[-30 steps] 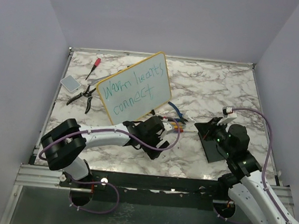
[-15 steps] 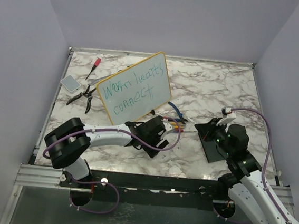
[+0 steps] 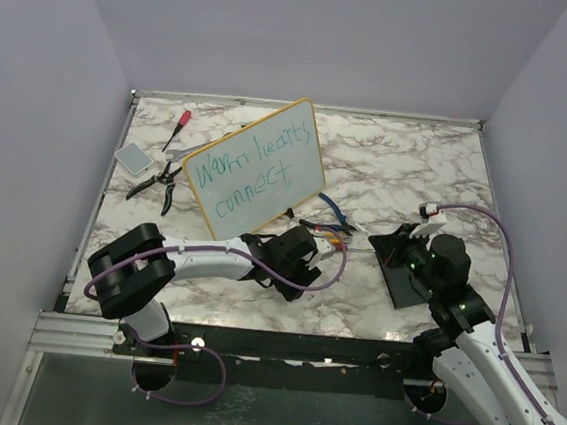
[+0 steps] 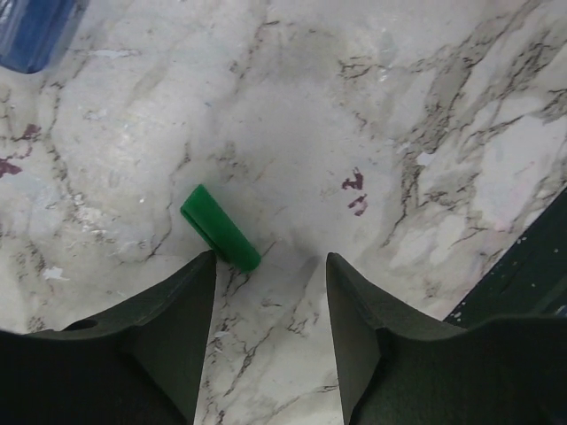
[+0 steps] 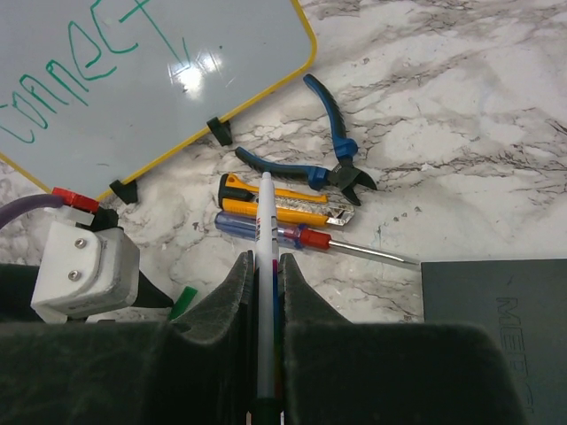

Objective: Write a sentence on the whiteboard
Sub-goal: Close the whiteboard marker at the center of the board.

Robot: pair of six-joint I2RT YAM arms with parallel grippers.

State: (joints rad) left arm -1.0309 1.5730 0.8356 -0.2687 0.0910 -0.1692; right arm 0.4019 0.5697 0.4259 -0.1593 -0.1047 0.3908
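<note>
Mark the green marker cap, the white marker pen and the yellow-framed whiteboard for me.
small green plastic marker cap (image 4: 220, 228), left wrist view, mid-body.
slim white marker pen (image 5: 265, 221), right wrist view, upper barrel.
yellow-framed white whiteboard (image 5: 248, 35), right wrist view, bare white surface.

L arm (image 3: 209, 258) stretched low & out to its right, left gripper (image 4: 270, 261) facing down, jaws partly apart, nothing btwn. R arm (image 3: 481, 352) bent up, right gripper (image 5: 266, 264) clamped tight on white marker (image 5: 266, 212), aimed fwd
</note>
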